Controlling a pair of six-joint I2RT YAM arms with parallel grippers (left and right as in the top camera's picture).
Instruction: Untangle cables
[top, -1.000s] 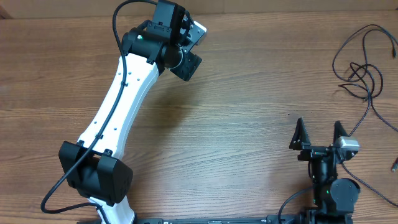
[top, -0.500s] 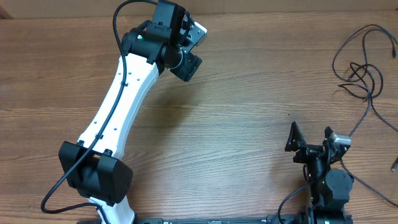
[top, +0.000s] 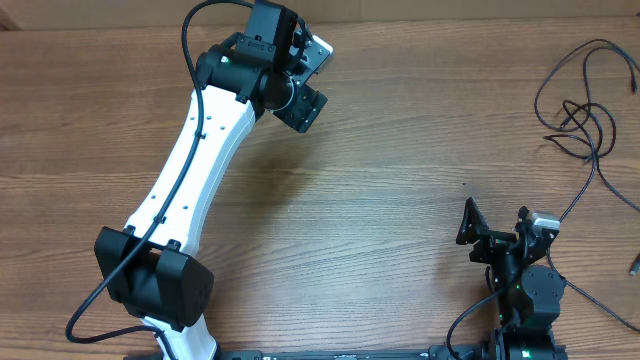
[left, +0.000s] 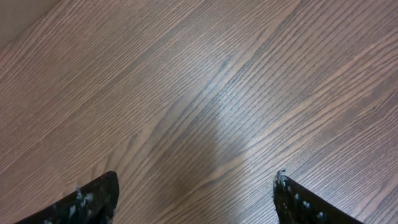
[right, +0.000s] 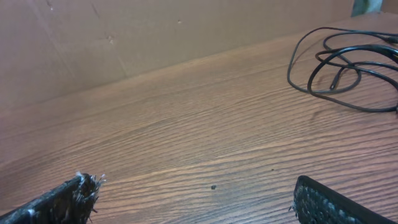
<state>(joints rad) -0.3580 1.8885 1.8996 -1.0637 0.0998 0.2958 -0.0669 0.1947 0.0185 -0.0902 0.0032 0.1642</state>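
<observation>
While left gripper (left: 196, 182) and right gripper (right: 193, 186) gape empty, cables (top: 583, 120) look limp, light, snag-prone; best pinch 1 free outer loop.

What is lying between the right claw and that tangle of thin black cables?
Nothing visible. Only bare wooden table lies between the open right gripper and the cables, which rest loose near the far right edge. The left gripper is far off to the other side.
</observation>
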